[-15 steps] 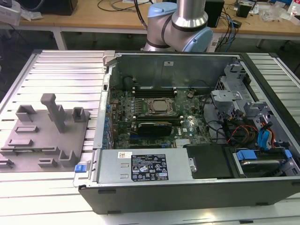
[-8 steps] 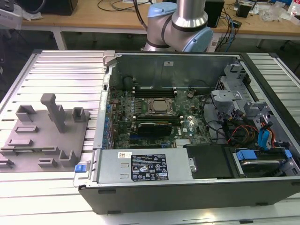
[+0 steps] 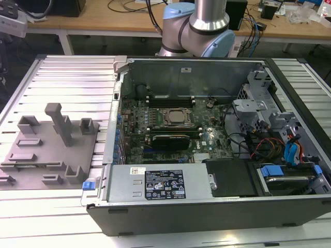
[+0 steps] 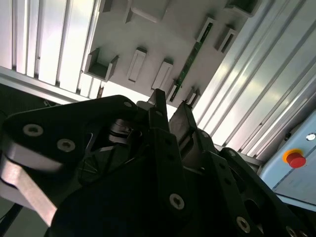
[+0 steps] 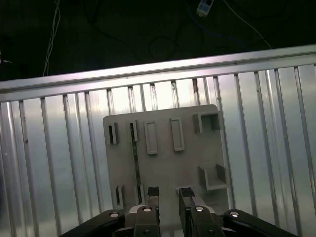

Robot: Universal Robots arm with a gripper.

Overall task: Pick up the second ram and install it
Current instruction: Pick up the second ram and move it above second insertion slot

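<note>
Gripper [image 5: 169,191] over grey fixture block [image 5: 168,165]
I see its fingers [image 5: 185,198] narrowly parted, holding nothing; the second ram [image 5: 134,158] stands edge-on in the block just beside them.

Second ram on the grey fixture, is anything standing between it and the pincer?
Nothing visible does. In the first wrist view the open pincer hangs over the grey fixture; the second ram stands on edge there, unobstructed.
</note>
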